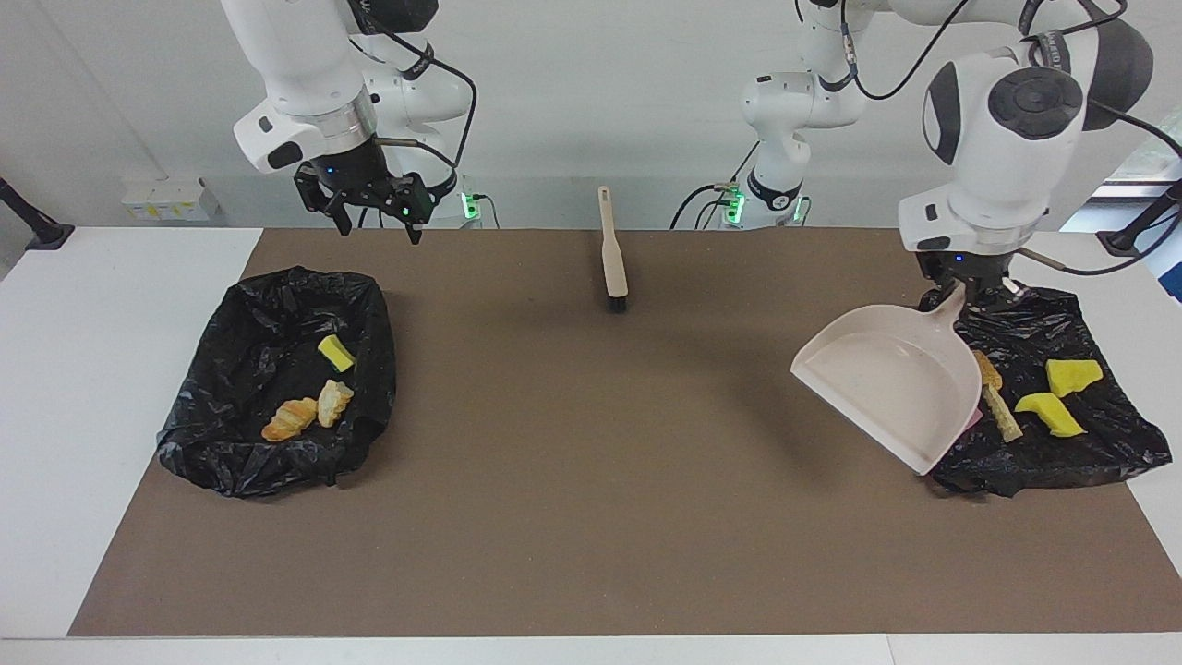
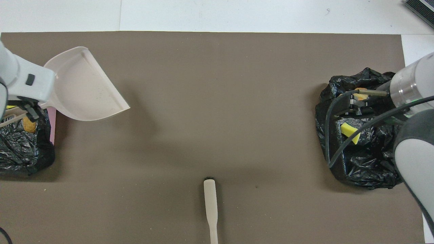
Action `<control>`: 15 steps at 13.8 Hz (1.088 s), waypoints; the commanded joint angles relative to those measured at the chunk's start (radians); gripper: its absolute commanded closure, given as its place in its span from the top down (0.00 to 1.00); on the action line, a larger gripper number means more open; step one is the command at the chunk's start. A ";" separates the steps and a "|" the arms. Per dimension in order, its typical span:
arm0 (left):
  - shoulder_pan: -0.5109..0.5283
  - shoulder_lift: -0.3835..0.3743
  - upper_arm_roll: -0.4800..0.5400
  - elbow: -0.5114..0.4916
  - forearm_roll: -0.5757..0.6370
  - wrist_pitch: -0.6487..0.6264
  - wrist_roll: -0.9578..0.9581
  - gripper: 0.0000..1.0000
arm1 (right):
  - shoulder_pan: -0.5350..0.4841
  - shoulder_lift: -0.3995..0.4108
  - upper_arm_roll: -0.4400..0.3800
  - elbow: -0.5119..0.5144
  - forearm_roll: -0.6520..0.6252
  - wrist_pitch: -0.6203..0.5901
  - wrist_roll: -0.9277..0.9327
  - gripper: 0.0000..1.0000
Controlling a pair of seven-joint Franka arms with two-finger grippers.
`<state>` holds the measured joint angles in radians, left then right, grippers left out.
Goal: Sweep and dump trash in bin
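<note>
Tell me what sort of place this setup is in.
Most likely a robotics lab staged for a cleaning test. Two white robot arms stand at a white table covered by a brown mat; bin bags hold scraps, and the left gripper grips a dustpan.

Probably lab, robot arms (image 1: pixel 305 83), bare white walls

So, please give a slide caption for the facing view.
Left pincer holds empty dustpan beside a trash-filled bag; brush lies unused.
</note>
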<state>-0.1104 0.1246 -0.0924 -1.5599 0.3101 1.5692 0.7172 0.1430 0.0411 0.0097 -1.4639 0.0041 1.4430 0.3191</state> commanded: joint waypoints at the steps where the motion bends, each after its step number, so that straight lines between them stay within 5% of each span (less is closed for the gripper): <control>1: -0.102 -0.069 0.017 -0.077 -0.078 -0.003 -0.222 0.00 | 0.003 -0.009 -0.019 0.013 -0.018 -0.029 -0.070 1.00; 4: -0.195 -0.092 0.017 -0.109 -0.201 0.026 -0.538 0.00 | -0.026 -0.030 -0.034 -0.024 -0.018 -0.030 -0.095 1.00; 11: -0.360 -0.094 0.017 -0.222 -0.311 0.224 -0.927 0.00 | -0.051 -0.059 -0.027 -0.073 -0.018 -0.022 -0.156 1.00; 15: -0.420 -0.005 0.017 -0.236 -0.348 0.313 -1.002 0.00 | -0.052 -0.070 -0.022 -0.087 -0.019 -0.023 -0.155 1.00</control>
<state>-0.4824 0.0784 -0.0945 -1.7796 -0.0230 1.8192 -0.2315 0.0984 0.0039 -0.0216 -1.5119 0.0034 1.4184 0.1936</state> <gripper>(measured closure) 0.687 0.000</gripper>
